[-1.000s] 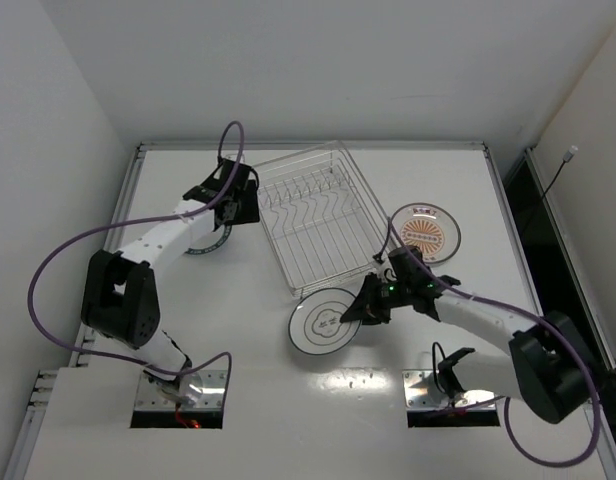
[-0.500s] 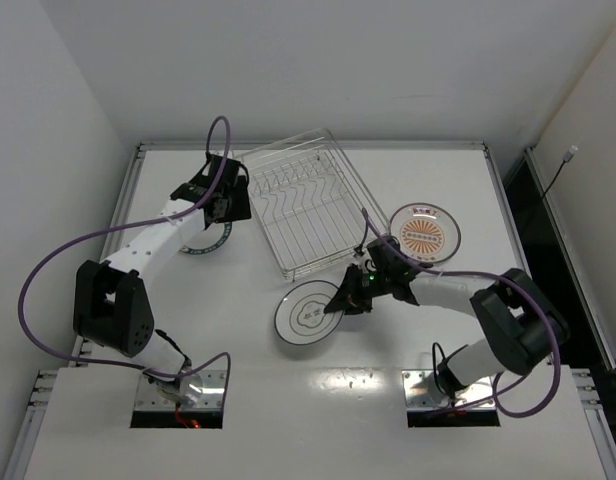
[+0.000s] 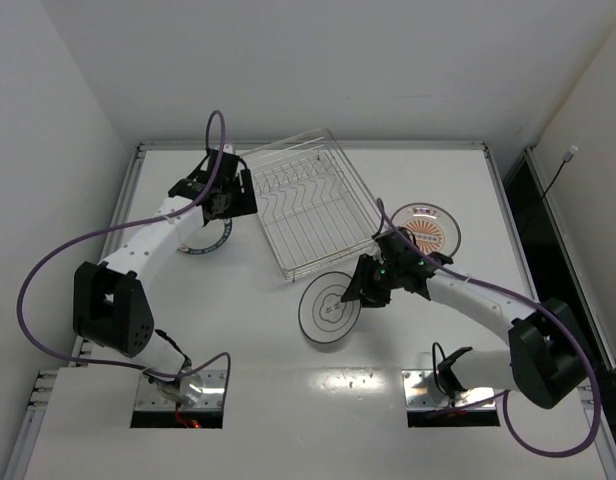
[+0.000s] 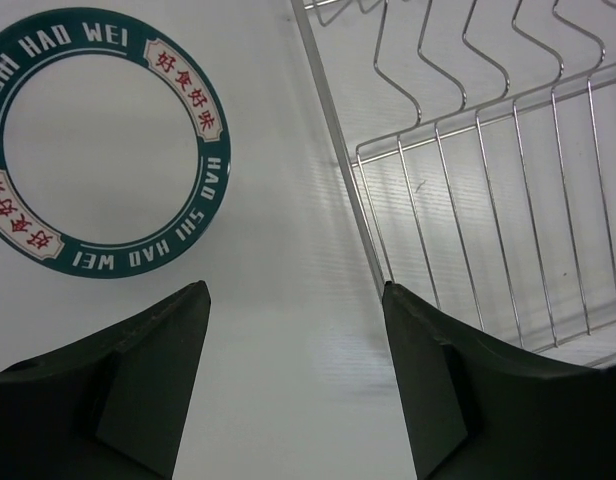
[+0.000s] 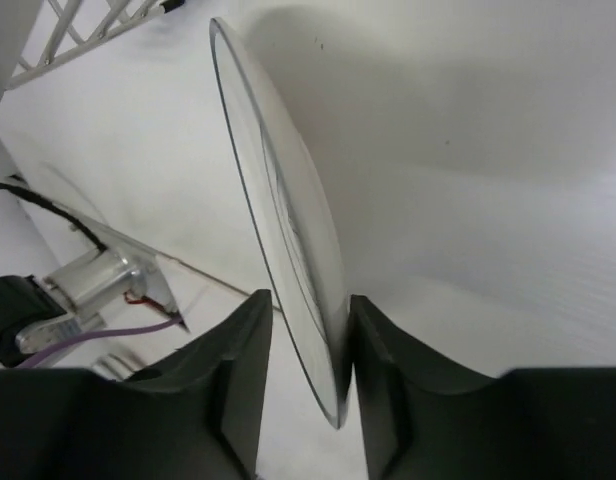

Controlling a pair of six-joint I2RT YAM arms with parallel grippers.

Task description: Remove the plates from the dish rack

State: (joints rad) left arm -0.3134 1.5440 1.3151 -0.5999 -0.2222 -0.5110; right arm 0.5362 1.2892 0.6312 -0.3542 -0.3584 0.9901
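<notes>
The chrome wire dish rack [image 3: 310, 212] stands at mid-table with no plate in it; it also shows in the left wrist view [image 4: 488, 180]. The teal-rimmed plate [image 3: 202, 243] lies flat to the rack's left, partly under my left arm, and shows in the left wrist view [image 4: 98, 150]. My left gripper [image 3: 232, 192] [image 4: 293, 292] is open and empty between that plate and the rack's edge. The orange sunburst plate [image 3: 426, 232] lies flat to the rack's right. My right gripper [image 3: 364, 292] [image 5: 310, 300] is partly open around the rim of the grey-ring plate [image 3: 330, 307] [image 5: 288, 220], tilted in front of the rack.
Raised white walls border the table on the left, back and right. Two recessed arm-base plates [image 3: 178, 398] [image 3: 453, 395] sit at the near edge. Purple cables loop from both arms.
The right gripper carried the grey-ring plate left, then back right and a little farther from the near edge. The left gripper rose slightly. The rack moved a little leftward.
</notes>
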